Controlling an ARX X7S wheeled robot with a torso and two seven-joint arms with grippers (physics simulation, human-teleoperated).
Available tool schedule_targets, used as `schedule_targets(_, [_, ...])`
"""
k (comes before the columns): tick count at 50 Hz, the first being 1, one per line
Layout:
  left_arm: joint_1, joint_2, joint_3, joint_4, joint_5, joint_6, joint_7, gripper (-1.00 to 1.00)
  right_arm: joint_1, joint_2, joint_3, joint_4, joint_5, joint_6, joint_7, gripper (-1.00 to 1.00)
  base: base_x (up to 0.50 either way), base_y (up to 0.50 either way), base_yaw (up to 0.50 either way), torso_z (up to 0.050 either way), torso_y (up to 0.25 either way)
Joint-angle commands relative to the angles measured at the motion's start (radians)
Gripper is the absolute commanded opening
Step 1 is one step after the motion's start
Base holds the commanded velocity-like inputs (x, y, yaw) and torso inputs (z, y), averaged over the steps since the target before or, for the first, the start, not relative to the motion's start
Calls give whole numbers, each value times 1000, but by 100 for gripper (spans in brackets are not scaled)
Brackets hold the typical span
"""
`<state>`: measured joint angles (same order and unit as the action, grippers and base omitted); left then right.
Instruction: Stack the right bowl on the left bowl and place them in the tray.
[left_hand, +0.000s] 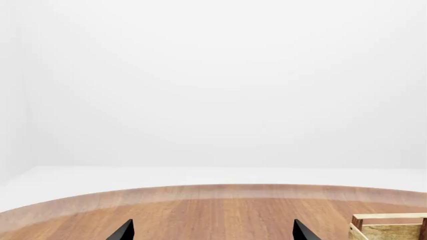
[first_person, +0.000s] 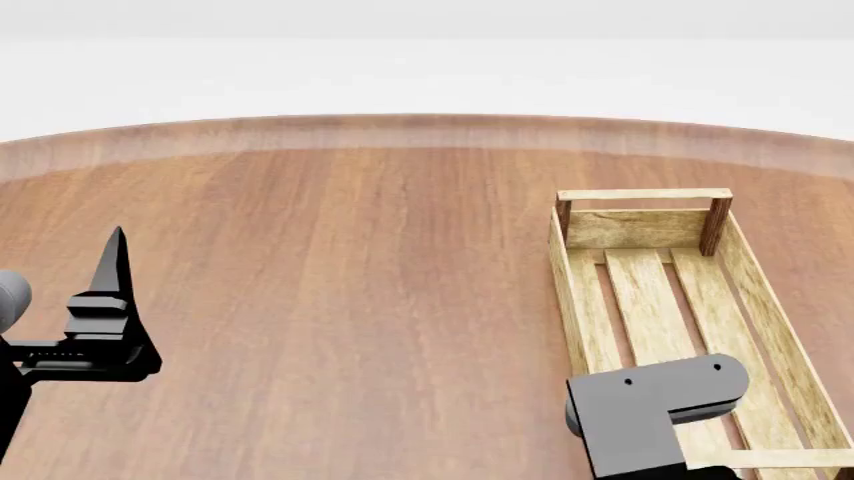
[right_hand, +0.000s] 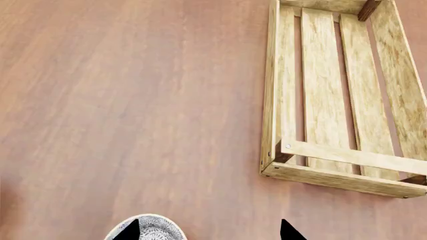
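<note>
A bare simulated test space, not a real room: a round reddish-brown wooden worktop (first_person: 334, 270) filling the lower frame, with featureless white floor and walls (left_hand: 213, 90) above.

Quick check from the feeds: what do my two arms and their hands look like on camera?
Left hand: black, with tapered pointed fingers on a stepped black base and a grey rounded arm link behind it. Right arm: dark grey, blocky link with rounded corners and small holes. Right hand: only black fingertips show.
</note>
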<state>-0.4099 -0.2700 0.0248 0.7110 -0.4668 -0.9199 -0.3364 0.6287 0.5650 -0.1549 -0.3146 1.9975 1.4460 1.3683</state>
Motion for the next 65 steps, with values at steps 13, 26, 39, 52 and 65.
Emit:
schedule_targets(13, [5,-6,5,-5,-7,11,-9,100,-119,15,-26,-11,-79,15,-89,100,0,0,0,0,0])
schedule_targets(26, [7,-9,11,-11,-9,20,-13,100,-115,-7,-25,14,-214,18,-222,100,0,0,0,0,0])
schedule_targets(39, [10,-14,12,-12,-14,25,-16,100,-135,-29,-62,75,-431,-26,-444,100,0,0,0,0,0])
schedule_targets(52, [14,-18,16,-20,-16,35,-18,100,-154,-29,-115,136,-558,-88,-572,100,0,0,0,0,0])
schedule_targets(65, [8,-23,17,-20,-24,34,-23,100,-158,-33,-169,195,-639,-133,-655,100,0,0,0,0,0])
